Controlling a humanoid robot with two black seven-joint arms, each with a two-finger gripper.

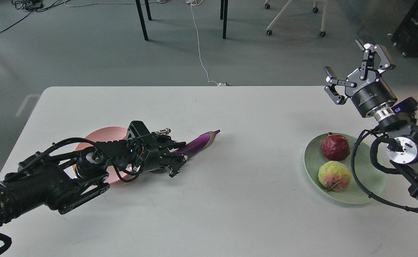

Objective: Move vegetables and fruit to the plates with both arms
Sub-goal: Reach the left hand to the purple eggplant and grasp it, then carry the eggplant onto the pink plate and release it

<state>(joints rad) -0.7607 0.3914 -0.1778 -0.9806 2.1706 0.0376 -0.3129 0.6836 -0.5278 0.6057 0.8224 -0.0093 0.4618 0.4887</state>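
The long slim glossy purple eggplant (200, 142) lies on the white table, long axis running far-right from the left gripper (175, 157), whose jaws apparently close on its middle; the right gripper (355, 71) hangs open, well apart.

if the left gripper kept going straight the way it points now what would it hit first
The eggplant. The left gripper points right and slightly away across the table, and its fingers are already at the eggplant's middle; whether they touch or clasp it can't be told. Past the eggplant, only bare tabletop shows along that line.
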